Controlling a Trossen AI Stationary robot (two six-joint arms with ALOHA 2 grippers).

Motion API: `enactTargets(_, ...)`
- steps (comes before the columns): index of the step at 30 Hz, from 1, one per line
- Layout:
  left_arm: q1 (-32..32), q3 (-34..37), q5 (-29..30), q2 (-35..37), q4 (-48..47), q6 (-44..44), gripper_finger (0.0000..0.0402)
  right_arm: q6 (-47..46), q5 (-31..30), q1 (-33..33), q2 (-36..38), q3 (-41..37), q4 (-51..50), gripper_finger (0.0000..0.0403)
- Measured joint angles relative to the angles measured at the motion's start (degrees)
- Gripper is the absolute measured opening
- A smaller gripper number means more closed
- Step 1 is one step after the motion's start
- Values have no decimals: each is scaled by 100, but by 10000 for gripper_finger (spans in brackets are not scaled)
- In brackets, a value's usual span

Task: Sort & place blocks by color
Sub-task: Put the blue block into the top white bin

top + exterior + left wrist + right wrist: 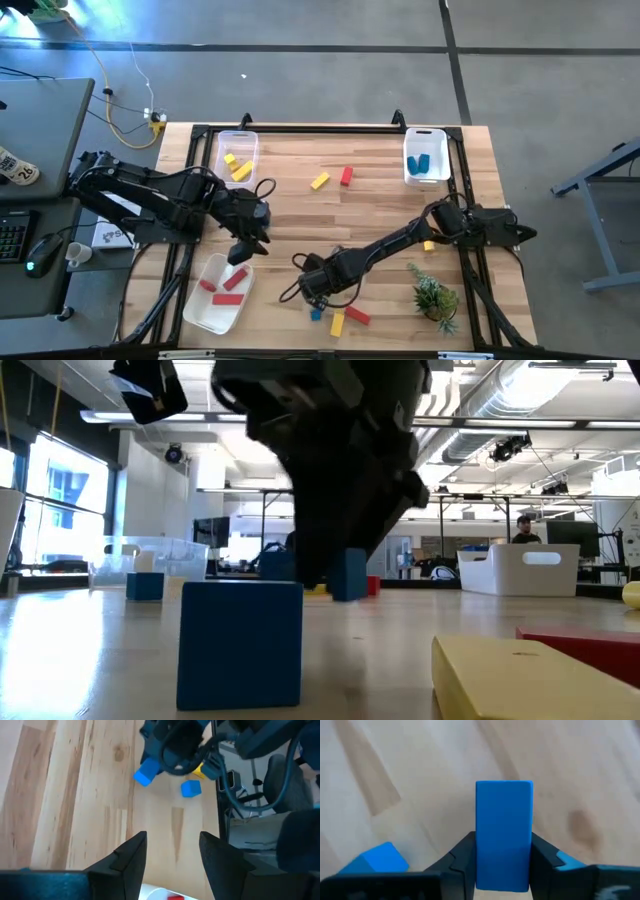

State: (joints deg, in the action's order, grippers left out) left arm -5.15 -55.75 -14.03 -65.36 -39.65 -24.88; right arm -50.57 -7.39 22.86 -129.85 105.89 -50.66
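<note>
Near the small green plant (434, 297), on its left, we see the right gripper (503, 865) pinching a blue bar (503, 832), fingers pressed on its two sides, low over the wood. A blue cube (316, 314) lies just beside it, with a yellow block (337, 323) and a red block (357, 316) between there and the plant. Farther left of the plant, the left gripper (243, 250) hangs with fingers spread, holding nothing, beside the white tray (205, 306) with red blocks (229, 288).
</note>
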Motion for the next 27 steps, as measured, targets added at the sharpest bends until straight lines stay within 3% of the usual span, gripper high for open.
enactTargets(11,54,0,1277,0,1,-23,168,457,-482,-390,357,7,-818,104)
enactTargets(23,651,2,1342,0,-42,109,168,1883,-1005,-1224,1125,13,-1468,104)
enactTargets(27,886,2,1344,0,-40,109,168,2259,-1425,-1405,1417,13,-1553,104)
